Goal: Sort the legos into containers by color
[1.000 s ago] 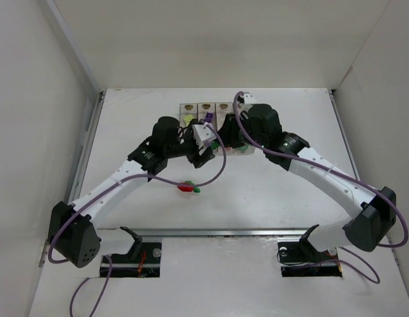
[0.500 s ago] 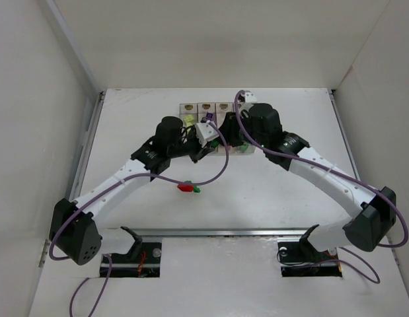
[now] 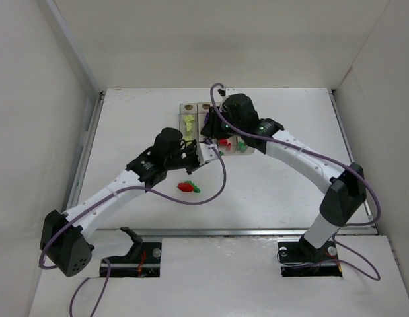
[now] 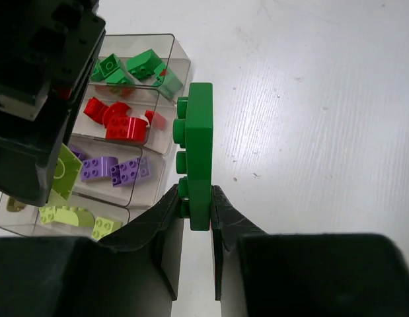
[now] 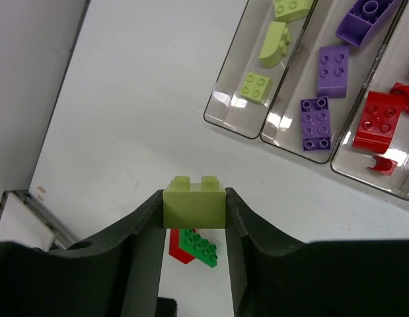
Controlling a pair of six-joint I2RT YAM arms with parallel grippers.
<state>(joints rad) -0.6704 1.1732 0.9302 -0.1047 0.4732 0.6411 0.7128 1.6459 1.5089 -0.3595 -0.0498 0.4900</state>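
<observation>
My left gripper [image 4: 197, 201] is shut on a flat green lego [image 4: 199, 155], held on edge just in front of the containers [image 4: 166, 177]. In the top view this left gripper [image 3: 213, 153] sits at the near end of the containers [image 3: 185, 105]. My right gripper [image 5: 194, 210] is shut on a pale yellow-green brick [image 5: 194, 201]. It hangs over the bins, beyond a loose red and green lego [image 5: 194, 246]. From above, the right gripper [image 3: 209, 127] covers the middle bins. The bins hold green [image 4: 135, 66], red [image 4: 121, 122], purple [image 4: 115, 170] and yellow-green [image 4: 72, 218] legos.
The loose red and green legos [image 3: 187, 187] lie on the white table in front of the bins, under the left arm's purple cable. White walls close in the table on the left, right and far sides. A metal rail runs along the near edge.
The right arm has moved a little left over the containers with its brick. The left gripper has drawn back a little toward the near side and its jaws have closed.
</observation>
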